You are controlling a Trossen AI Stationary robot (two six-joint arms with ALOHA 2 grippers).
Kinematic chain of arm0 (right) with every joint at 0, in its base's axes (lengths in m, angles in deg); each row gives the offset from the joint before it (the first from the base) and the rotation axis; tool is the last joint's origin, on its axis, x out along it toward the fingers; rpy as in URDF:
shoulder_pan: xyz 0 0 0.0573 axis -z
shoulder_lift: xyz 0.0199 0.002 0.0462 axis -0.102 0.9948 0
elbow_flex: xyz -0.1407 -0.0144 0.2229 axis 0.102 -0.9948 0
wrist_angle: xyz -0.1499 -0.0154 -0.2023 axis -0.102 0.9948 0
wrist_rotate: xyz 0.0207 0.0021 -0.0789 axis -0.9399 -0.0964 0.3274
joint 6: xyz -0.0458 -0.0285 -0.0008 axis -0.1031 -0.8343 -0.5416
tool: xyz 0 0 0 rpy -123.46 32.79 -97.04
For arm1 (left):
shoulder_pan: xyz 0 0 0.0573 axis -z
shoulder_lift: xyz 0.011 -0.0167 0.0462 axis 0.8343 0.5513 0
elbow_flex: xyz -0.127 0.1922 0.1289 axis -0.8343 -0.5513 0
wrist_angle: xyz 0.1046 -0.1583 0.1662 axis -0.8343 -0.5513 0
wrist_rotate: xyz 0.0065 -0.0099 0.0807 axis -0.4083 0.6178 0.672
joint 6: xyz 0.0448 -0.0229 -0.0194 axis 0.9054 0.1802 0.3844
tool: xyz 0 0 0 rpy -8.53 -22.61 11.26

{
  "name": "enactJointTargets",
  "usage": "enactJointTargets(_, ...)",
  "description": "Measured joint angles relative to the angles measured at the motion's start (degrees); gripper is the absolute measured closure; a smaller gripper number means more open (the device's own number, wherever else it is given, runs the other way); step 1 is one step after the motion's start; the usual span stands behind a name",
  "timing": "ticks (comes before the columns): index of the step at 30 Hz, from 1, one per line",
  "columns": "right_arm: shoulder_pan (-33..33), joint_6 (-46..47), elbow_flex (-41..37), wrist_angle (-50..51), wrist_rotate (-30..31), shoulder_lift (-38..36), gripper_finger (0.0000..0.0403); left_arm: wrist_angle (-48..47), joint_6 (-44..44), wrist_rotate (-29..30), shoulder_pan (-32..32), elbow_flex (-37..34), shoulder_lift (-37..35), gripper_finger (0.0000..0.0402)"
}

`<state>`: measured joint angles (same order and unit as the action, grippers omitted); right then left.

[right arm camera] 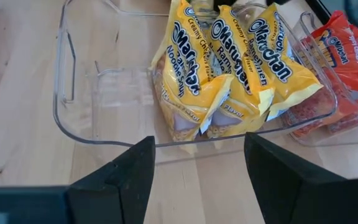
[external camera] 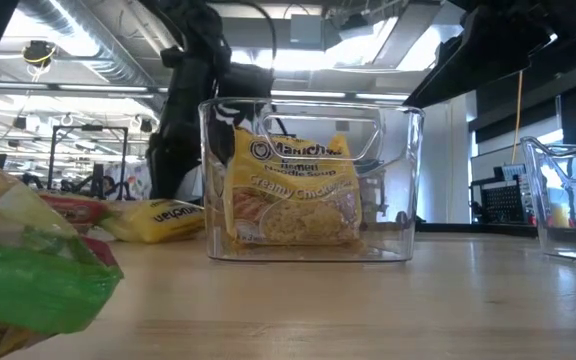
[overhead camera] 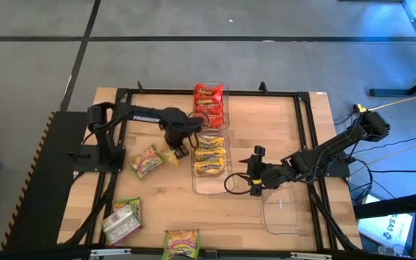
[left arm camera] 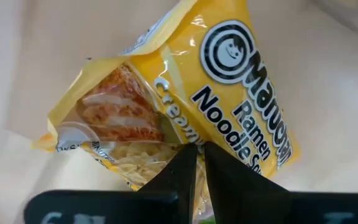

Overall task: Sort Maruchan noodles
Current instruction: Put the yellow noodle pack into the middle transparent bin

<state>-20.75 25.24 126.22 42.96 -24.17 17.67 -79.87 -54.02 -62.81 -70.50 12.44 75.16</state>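
Yellow packet pinched at its edge, just left of the yellow bin

The yellow noodle packet [left arm camera: 179, 99] hangs from the left gripper [left arm camera: 199, 155], whose fingers are closed on its lower edge; such a thin hold could slip. The yellow bin [overhead camera: 209, 184] already stands three packets upright, so its near wall may catch the newcomer. Beyond it the red bin [overhead camera: 209, 105]; right of it, the right gripper [right arm camera: 197, 155] waits spread open. A green packet [overhead camera: 146, 160] lies left.
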Motion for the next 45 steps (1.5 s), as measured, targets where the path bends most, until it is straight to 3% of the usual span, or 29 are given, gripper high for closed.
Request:
enactJointTargets(24,0.0,0.2,0.0,0.0,-3.1,0.0,0.0182,-0.4,-25.2,-2.7,25.5,0.0,0.0,0.0371)
enactJointTargets(38,-0.1,0.0,0.5,-1.0,-11.4,0.0,0.0182,14.7,-42.0,-7.2,37.9,0.0,0.0,0.0371)
enactJointTargets(45,-0.1,-2.5,6.1,2.6,-13.3,0.0,0.0182,23.4,-44.1,-4.6,41.2,-0.1,0.1,0.0371)
